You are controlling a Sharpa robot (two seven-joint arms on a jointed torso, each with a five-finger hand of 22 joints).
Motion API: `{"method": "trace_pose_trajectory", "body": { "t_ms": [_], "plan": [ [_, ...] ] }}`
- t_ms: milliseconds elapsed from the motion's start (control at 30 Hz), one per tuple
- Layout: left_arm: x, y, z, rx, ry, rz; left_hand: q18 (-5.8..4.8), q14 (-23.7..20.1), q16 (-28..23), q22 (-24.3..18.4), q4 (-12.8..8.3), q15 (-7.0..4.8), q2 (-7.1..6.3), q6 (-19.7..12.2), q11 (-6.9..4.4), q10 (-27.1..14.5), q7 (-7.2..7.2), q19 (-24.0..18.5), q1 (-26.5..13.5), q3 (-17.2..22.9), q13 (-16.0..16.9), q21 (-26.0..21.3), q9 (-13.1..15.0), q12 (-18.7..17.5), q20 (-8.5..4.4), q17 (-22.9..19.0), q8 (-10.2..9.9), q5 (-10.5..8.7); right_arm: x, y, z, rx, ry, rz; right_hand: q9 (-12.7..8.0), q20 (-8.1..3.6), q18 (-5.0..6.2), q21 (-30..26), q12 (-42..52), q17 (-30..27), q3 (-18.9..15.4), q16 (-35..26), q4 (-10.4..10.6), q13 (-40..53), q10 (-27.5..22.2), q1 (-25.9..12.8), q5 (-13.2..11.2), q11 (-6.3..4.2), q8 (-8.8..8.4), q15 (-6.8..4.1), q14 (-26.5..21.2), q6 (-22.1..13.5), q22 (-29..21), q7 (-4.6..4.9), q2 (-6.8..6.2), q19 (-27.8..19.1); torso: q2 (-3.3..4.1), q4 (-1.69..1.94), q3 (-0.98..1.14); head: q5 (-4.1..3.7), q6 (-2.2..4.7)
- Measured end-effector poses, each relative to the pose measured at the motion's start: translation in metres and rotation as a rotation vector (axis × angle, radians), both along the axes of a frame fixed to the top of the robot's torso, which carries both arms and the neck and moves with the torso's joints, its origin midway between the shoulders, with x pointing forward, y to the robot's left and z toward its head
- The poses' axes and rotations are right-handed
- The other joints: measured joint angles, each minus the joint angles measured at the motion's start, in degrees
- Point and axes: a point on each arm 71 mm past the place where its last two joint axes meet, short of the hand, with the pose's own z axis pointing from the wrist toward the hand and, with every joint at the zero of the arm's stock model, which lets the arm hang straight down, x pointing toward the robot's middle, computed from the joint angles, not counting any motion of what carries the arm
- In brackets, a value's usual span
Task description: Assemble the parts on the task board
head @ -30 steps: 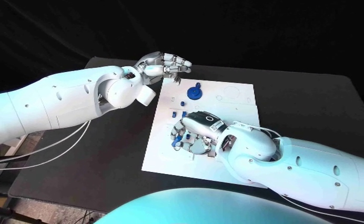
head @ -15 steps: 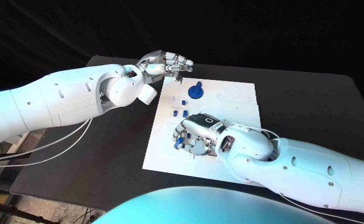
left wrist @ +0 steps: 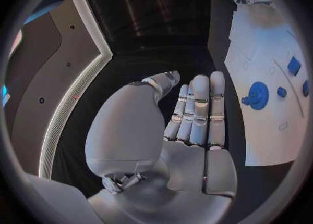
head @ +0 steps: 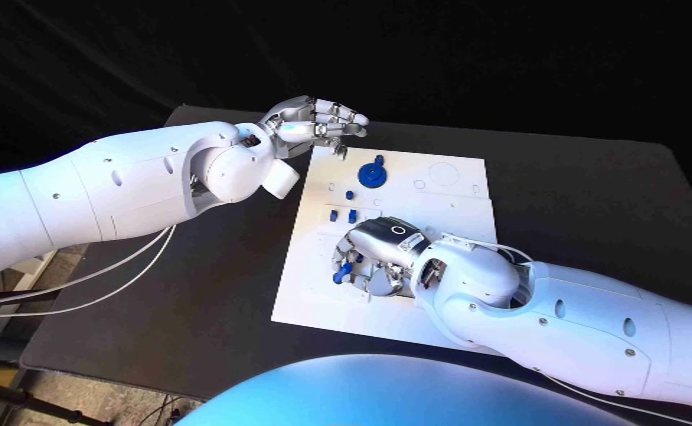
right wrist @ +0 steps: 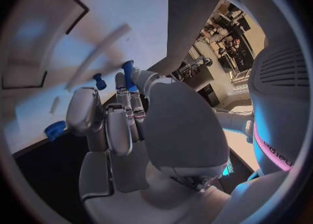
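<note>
Two robot hands, one blue gear (head: 372, 176)

Some lettering can be partly read on the robot's body.

Three cams: one overhead on the head, one fisheye behind each hand.

Head cam is looking steeply down at the black table (head: 606, 196) from the robot's side, taking in the whole task board (head: 433, 206) from fairly far, with both arms coming in from the sides. Left wrist cam is sitting behind the left hand (left wrist: 176, 130), close up on the palm, facing out past the straight fingers over the table's far edge toward the board (left wrist: 261, 67). Right wrist cam is sitting behind the right hand (right wrist: 130, 125), very near the board (right wrist: 98, 21), looking sideways across it. All three are sharing the board; head and left wrist cams are also sharing the blue gear (head: 372, 177) (left wrist: 258, 95).
</note>
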Motion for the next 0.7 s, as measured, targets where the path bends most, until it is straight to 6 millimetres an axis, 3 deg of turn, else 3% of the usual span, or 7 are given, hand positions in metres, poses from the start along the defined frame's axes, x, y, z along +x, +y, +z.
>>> {"method": "trace_pose_trajectory", "body": {
  "t_ms": [167,200,267,400,567,700],
  "plan": [
    [0.0000,0.0001,0.0000,0.000,0.001,0.000,0.00,0.00,0.00,0.00,0.00,0.00,0.00,0.00,0.00,0.00,0.00,0.00,0.00,0.00,0.00,0.00,0.00,0.01,0.00,0.00,0.00,0.00,-0.0002,0.0013,0.0004,-0.009,-0.005,0.003,0.00,0.00,0.00,-0.33,0.00,-0.07,0.11,0.00,-0.33,0.11,0.04,-0.75,0.05,-0.05,0.00,0.00,0.00,-0.46,0.00,0.29,-0.13,0.00,-0.02,0.01,-0.02,0.01,0.00],
    [0.0000,0.0001,0.0000,0.000,0.001,0.000,0.00,0.00,0.00,0.00,0.00,0.00,0.00,0.00,0.00,0.00,0.00,0.00,0.00,0.00,0.00,0.00,0.00,0.01,0.00,0.00,0.00,0.00,-0.0004,0.0018,0.0005,-0.010,-0.006,0.004,0.01,0.00,0.00,-0.35,-0.01,-0.07,0.00,0.00,-0.44,0.08,0.81,-1.59,0.62,-0.80,0.00,0.00,0.00,-0.69,0.00,0.53,-0.36,0.00,-0.03,0.01,-0.02,0.01,0.00],
    [0.0000,0.0001,-0.0001,0.001,0.001,0.000,0.00,0.00,0.00,0.00,0.00,0.00,0.00,0.00,0.00,0.00,0.00,0.00,0.00,0.00,0.00,0.00,0.00,0.01,0.00,0.00,0.00,0.00,-0.0002,0.0025,0.0003,-0.012,-0.007,0.004,0.13,0.22,-0.01,-0.34,-0.08,-0.11,-0.10,0.00,-0.56,0.10,1.14,-2.89,2.77,-1.10,0.03,0.00,0.00,-1.36,0.02,0.75,-1.21,-0.22,-0.03,0.01,-0.05,-0.03,0.00],
    [0.0000,0.0000,-0.0001,0.001,0.001,0.000,0.00,0.00,0.00,0.00,0.00,0.00,0.00,0.00,0.00,0.00,0.00,0.00,0.00,0.00,0.00,0.00,0.00,0.01,0.00,0.00,0.00,0.00,0.0001,0.0036,-0.0009,-0.019,-0.007,0.004,-0.08,0.22,-0.01,-0.66,-0.26,-0.13,-0.69,0.00,-0.43,0.35,2.35,-4.77,3.67,-2.13,-0.49,0.00,-0.01,-2.44,0.04,1.02,-2.47,-0.22,-0.03,0.01,-0.07,-0.08,0.00],
    [0.0002,-0.0001,-0.0002,0.001,0.002,0.000,0.00,0.00,0.00,0.00,0.00,0.00,0.00,0.00,0.00,0.00,0.00,0.00,0.00,0.00,-0.01,0.00,-0.01,0.00,0.00,-0.01,0.00,0.00,-0.0014,0.0058,-0.0021,-0.021,-0.003,0.009,-0.61,0.43,-0.01,-0.90,-0.21,-0.10,-2.43,0.03,0.20,0.42,1.91,-7.08,3.77,-1.73,-2.15,0.00,0.00,-5.30,0.04,1.34,-4.22,-0.43,-0.04,0.02,-0.09,-0.10,-0.01],
    [0.0002,0.0000,-0.0002,0.001,0.002,0.000,0.00,0.00,0.00,0.01,0.00,0.00,0.00,0.00,0.00,0.00,0.00,0.00,0.00,0.00,-0.01,0.00,-0.01,0.00,0.00,-0.01,0.00,0.00,-0.0009,0.0054,-0.0026,-0.023,-0.003,0.007,-0.84,0.63,-0.01,-1.16,-0.21,-0.05,-2.73,0.22,0.19,0.42,1.91,-7.51,3.77,-1.73,-2.56,0.21,-0.22,-6.40,0.04,1.34,-4.65,-0.63,-0.05,0.03,-0.09,-0.08,0.00]
  ]
}}
